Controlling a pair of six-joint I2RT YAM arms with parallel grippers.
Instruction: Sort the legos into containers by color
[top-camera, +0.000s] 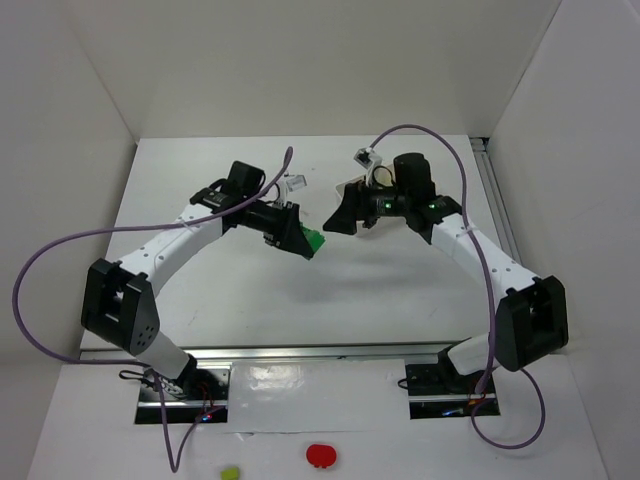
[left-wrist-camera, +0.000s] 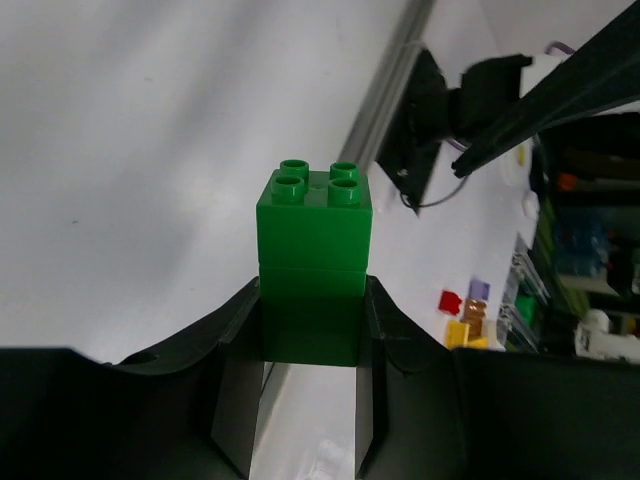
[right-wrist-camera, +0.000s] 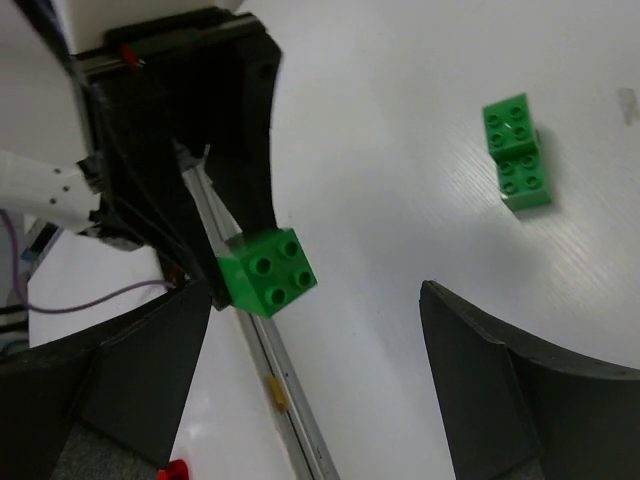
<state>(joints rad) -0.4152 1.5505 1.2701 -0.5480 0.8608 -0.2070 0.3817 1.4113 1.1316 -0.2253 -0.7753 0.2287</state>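
Observation:
My left gripper (top-camera: 298, 236) is shut on a dark green lego (top-camera: 314, 242), held above the middle of the table. In the left wrist view it is two 2x2 bricks stacked (left-wrist-camera: 315, 235), clamped at the lower brick between both fingers (left-wrist-camera: 240, 380). My right gripper (top-camera: 338, 220) faces it from the right, open and empty, jaws wide apart (right-wrist-camera: 320, 400). The right wrist view shows the held green lego (right-wrist-camera: 268, 270) and another green lego of two joined bricks (right-wrist-camera: 520, 152) lying on the table. The white tray is partly hidden behind my right gripper.
A red round thing (top-camera: 320, 456) and a lime blob (top-camera: 230, 473) lie on the front ledge. A metal rail (top-camera: 300, 352) runs along the table's near edge. White walls enclose the table on the left, back and right. Small coloured bits (left-wrist-camera: 462, 318) show off the table.

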